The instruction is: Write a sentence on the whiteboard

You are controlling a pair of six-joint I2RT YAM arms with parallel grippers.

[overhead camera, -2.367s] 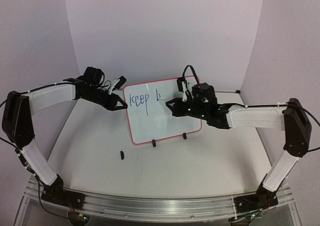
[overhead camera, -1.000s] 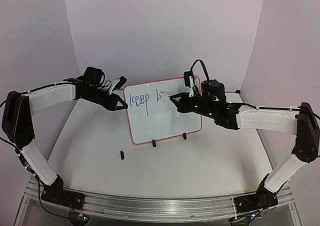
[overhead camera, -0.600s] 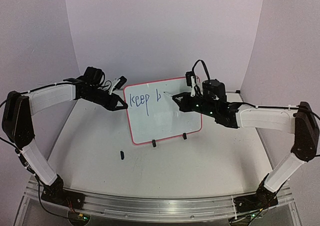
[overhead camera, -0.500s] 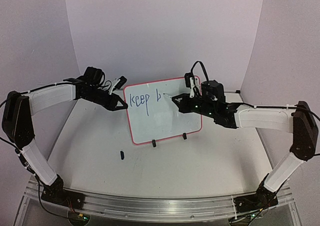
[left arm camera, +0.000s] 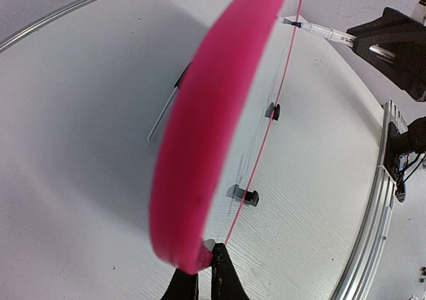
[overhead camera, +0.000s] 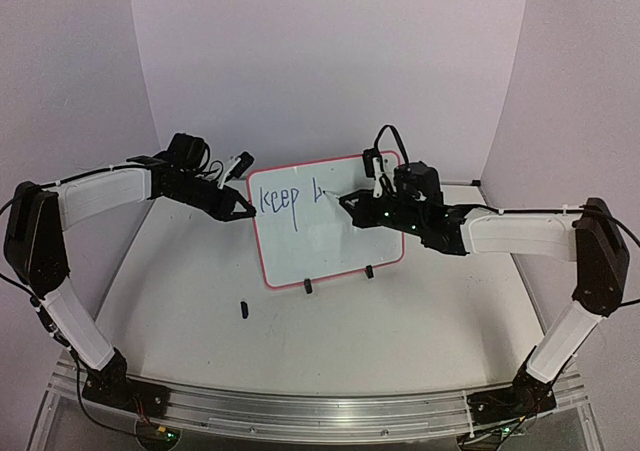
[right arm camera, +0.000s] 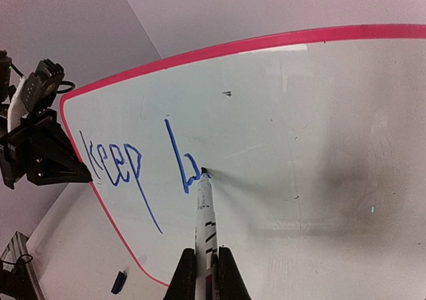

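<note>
The whiteboard (overhead camera: 340,241) stands upright on its two black clip feet (overhead camera: 307,286) near the middle of the bench (overhead camera: 420,321), tilted back a little, its red border facing the arms. The left gripper (left arm camera: 202,265) is closed tight on the board's left edge, pinching the red border between its fingertips. The right gripper (right arm camera: 203,270) is clamped on a marker (right arm camera: 203,210) that points at the board's upper middle; the marker's tip touches the writing surface. The sentence (overhead camera: 280,200) so far reads "keep" in thin blue strokes near the top left, followed by one letter that looks like a "b", and the tip sits at the end of that letter. A small blue cap (overhead camera: 242,309) lies on the bench in front of the board's lower left corner, apart from it.
</note>
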